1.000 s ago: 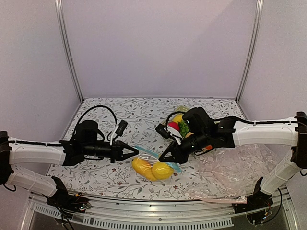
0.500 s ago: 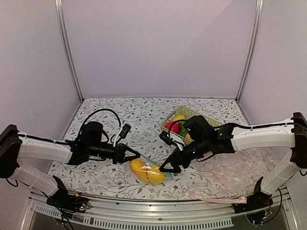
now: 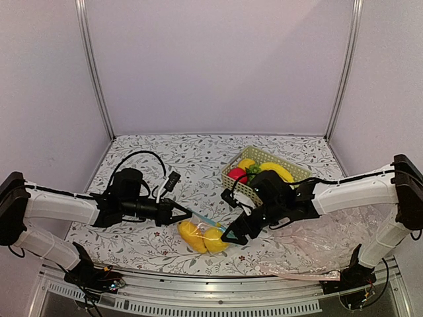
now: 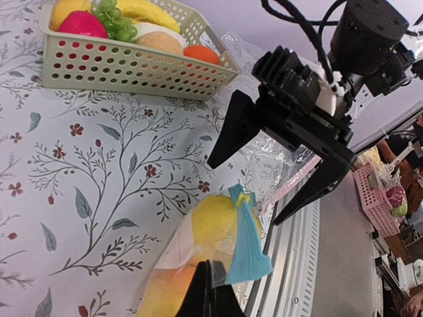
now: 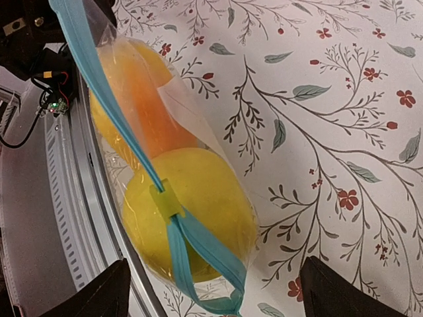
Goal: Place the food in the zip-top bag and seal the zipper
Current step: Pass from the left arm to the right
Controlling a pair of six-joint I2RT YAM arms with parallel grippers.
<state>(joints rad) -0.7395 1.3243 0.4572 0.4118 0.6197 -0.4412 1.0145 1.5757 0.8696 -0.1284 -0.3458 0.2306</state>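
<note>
The zip-top bag [image 5: 198,109] lay on the floral counter [image 3: 198,158] near its front edge, between the two hands. Both toy fruits were inside it: the rounded bright yellow fruit [image 5: 198,211] at one end and the longer orange-yellow fruit [image 5: 155,109] beside it, the two touching. The light blue zipper [image 5: 99,79] ran as a single strip along the bag's mouth up to a small yellow-green slider [image 5: 166,199]; past the slider it parted into two bands.

The left hand [image 4: 208,297] had its fingers pressed together, pinching the bag at its zipper edge. The right hand [image 4: 244,191] stood just above the other end of the bag with its fingers spread wide, gripping nothing.

Behind the right arm sat a pale perforated basket [image 4: 132,66] of other toy fruit, and a large clear plastic sheet [image 3: 324,238] lay on the counter's right side.
</note>
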